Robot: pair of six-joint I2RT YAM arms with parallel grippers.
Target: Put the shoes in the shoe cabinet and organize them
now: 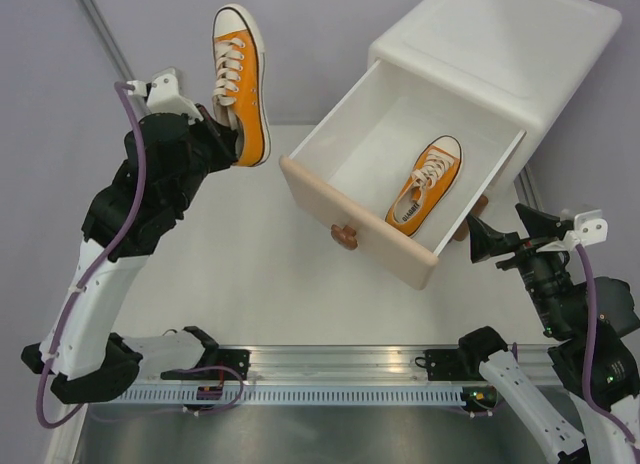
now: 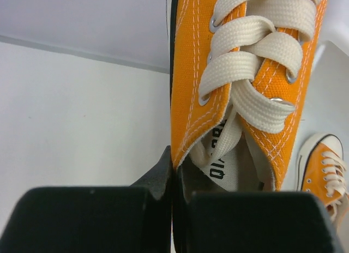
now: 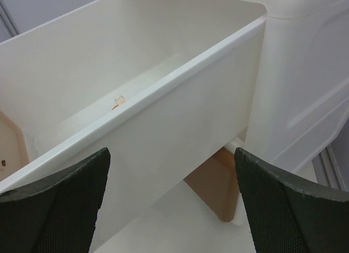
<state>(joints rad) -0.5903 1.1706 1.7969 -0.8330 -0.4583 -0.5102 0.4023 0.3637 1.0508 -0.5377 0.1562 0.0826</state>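
Left tool (image 2: 173,179) is clamped on the collar of an orange shoe (image 2: 240,73). Right tool (image 3: 170,171), spread apart, faces the drawer (image 3: 136,103) just ahead.

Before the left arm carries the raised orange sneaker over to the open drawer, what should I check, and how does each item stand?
1. Grip: left gripper shut on the heel rim of the raised orange sneaker: ok.
2. Access: upper drawer pulled open: ok.
3. Room inside: bare floor to the left of the second orange sneaker: ok.
4. Path: right gripper open, outside the drawer's right wall, not over the opening: ok.
5. Firmness of the hold for the carry: cannot tell; only a thin edge is pinched.
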